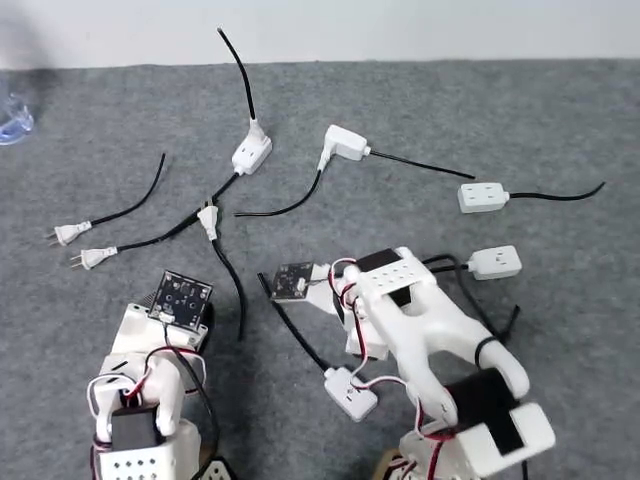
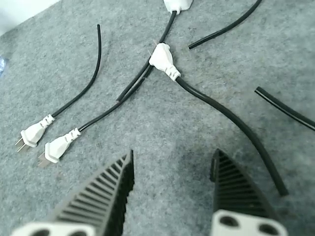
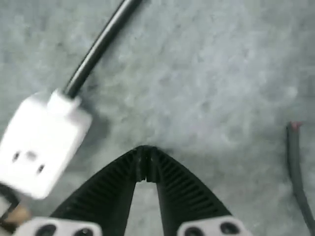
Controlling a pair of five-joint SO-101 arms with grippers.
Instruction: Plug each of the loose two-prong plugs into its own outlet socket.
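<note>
Left gripper [image 2: 172, 158]: spread, empty.
Right gripper [image 3: 146, 160]: pressed together, empty.
Risk: pulling a plug [image 1: 68, 234] at 9 o'clock may drag crossed cords [image 1: 195, 222].

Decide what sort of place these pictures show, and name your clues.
Probably a robotics lab bench: the left arm and right arm hang over a grey mat strewn with loose two-prong plugs and outlet sockets on cut cords.
</note>
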